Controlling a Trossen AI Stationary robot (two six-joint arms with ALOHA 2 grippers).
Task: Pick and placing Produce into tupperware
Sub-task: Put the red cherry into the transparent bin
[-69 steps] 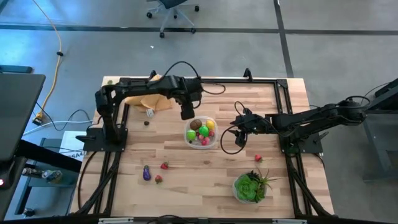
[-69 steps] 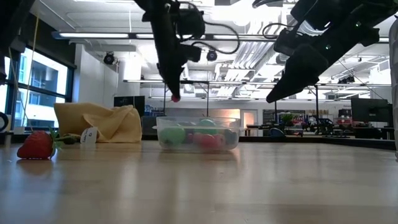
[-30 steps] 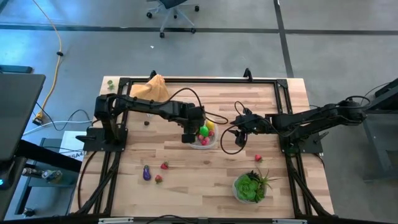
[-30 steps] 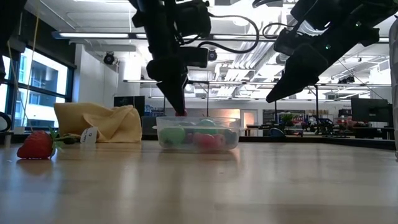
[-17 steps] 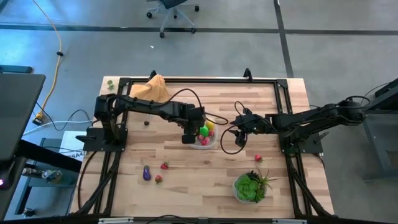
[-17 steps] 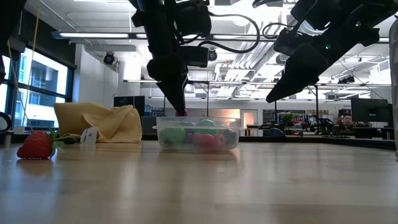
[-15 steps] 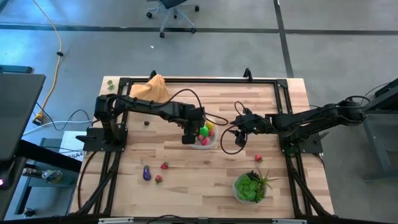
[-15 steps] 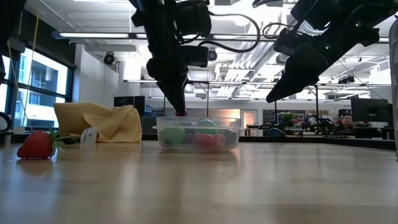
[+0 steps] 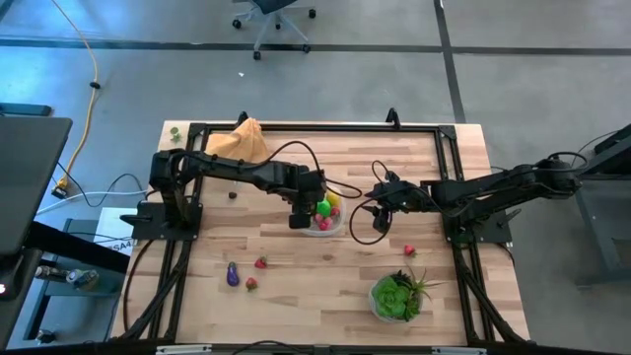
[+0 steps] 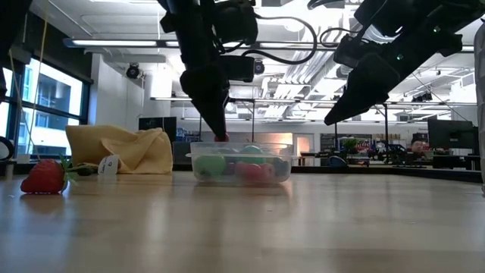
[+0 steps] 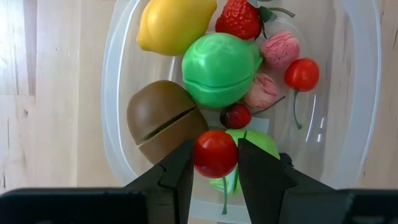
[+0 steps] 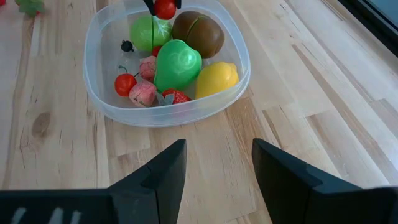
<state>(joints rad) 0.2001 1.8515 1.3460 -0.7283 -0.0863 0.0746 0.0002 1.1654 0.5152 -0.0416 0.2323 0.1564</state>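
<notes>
The clear round tupperware (image 9: 336, 226) sits mid-table and holds a lemon (image 11: 174, 25), a brown kiwi (image 11: 158, 118), a green lime (image 11: 219, 68), a strawberry and small red and pink berries. My left gripper (image 11: 215, 163) hangs over its near-left part, shut on a round red berry (image 11: 215, 154). My right gripper (image 12: 214, 177) hovers open just right of the tupperware (image 12: 168, 118), above the table, with nothing between its fingers. More produce lies loose on the table: a purple eggplant (image 9: 233, 275) and strawberries (image 9: 260, 262) (image 9: 409, 250). My left gripper pinches the red berry's two sides (image 11: 198, 155) between its two fingertips. The fingers come from above, pointing steeply down. The berry (image 10: 221, 138) is lifted clear, just above the tupperware's rim (image 10: 241, 145) and over the produce inside.
An orange-tan cloth (image 9: 240, 141) lies at the far left. A leafy green plant (image 9: 397, 294) stands near the right front. A strawberry (image 10: 44, 177) lies close to the low camera. Bare wood shows along the near edge between the eggplant and the plant.
Over the last second nothing has visibly changed. Before that, my left gripper came down and toward the near edge, carrying the red berry from beside the tupperware's far-left rim to over its inside.
</notes>
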